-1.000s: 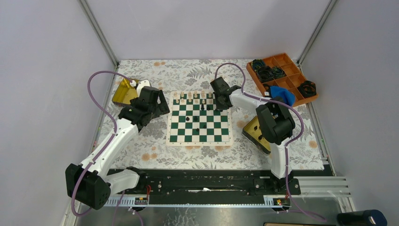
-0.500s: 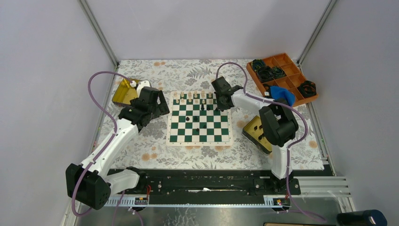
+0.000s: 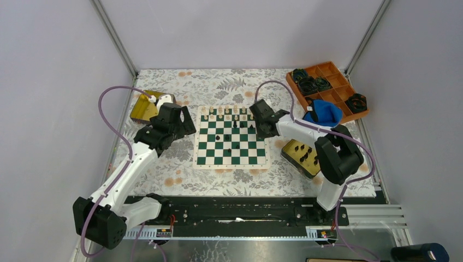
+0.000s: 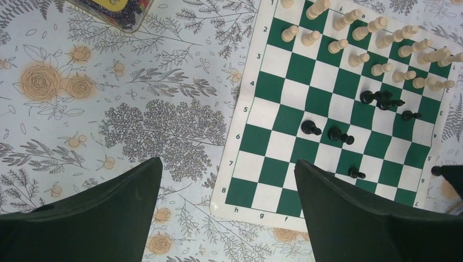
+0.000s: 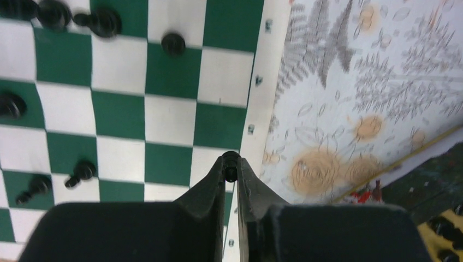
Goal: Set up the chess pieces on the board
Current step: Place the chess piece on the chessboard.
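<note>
The green-and-white board (image 3: 231, 137) lies in the middle of the table. Cream pieces (image 3: 224, 111) stand in rows along its far edge, also in the left wrist view (image 4: 377, 38). Several black pieces (image 4: 338, 134) stand scattered mid-board. My right gripper (image 5: 230, 166) is shut on a small black piece (image 5: 230, 159), held over the board's right edge (image 3: 256, 126). My left gripper (image 4: 226, 180) is open and empty, hovering over the floral cloth; in the top view it sits left of the board (image 3: 183, 123).
A gold tin (image 3: 143, 107) lies at the far left. A second gold tin (image 3: 299, 154) holding black pieces lies right of the board. An orange divided tray (image 3: 327, 87) with black rings and a blue object (image 3: 322, 112) stands at the back right.
My right gripper has moved nearer and rightward along the board's right edge, its elbow swinging right. My left arm has shifted slightly.
</note>
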Motion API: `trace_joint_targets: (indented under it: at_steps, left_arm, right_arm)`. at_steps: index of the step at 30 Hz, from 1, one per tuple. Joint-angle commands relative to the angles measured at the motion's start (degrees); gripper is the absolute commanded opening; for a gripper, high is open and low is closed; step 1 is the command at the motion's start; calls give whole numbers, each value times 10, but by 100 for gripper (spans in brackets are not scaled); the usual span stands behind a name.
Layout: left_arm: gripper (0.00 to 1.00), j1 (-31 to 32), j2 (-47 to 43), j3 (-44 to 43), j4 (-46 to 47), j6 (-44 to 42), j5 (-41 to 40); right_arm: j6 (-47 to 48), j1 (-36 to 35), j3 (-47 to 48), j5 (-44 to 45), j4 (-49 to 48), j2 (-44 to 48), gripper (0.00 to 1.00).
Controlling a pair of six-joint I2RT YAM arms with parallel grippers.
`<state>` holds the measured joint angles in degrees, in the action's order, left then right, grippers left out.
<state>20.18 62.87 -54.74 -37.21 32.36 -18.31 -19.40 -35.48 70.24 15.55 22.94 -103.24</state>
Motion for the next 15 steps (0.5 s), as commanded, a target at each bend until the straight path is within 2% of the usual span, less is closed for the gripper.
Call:
trace_joint_targets:
  at_steps: [1,8,15]
  left_arm:
    - [99,-3,-16,10,21,-4,10]
    - [99,-3,-23,13,14,-1,15]
    - [99,-3,-25,15,13,-1,18]
  right_arm:
    - [-28,-28,-47,16,-2,57,0]
    - [-55,-66,-93,21,-5,81,0]
    - [-61,-75,-108,21,-11,79,0]
